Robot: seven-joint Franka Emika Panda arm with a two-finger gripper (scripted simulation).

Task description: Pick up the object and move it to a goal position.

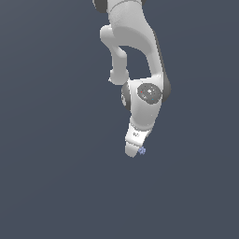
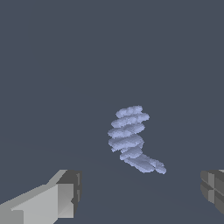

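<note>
**Ana:** Object first: where is it sitting?

**Ben:** That pale blue-lavender lump (image 2: 131,139) is lying on the flat slate-grey floor (image 1: 51,186). In the exterior view it is showing as a tiny speck (image 1: 142,151) just beside the tip of the white gripper (image 1: 132,151), on the exterior view's right of it.

**Ana:** What is its shape looking like up close?

**Ben:** In the wrist view it is reading as a stack of thin, ragged ridges, piled like slices and curving into a hook or arch, with a flatter tail trailing off at one end. The surface is looking matte and blocky at the edges.

**Ana:** And the gripper?

**Ben:** Its two fingers (image 2: 61,197) are standing wide apart, grasping nothing. They are square-cut, light grey on the outer faces and darker on the inner pads, which are looking grooved. The lump is lying ahead of the gap between them, touching neither.

**Ana:** How is the arm posing?

**Ben:** The Panda arm (image 1: 135,42) is reaching downward, smooth white shells with dark grey joint bands and a round grey cap (image 1: 149,92) facing the camera at the wrist joint. I cannot tell whether the fingertips are touching the floor.
</note>
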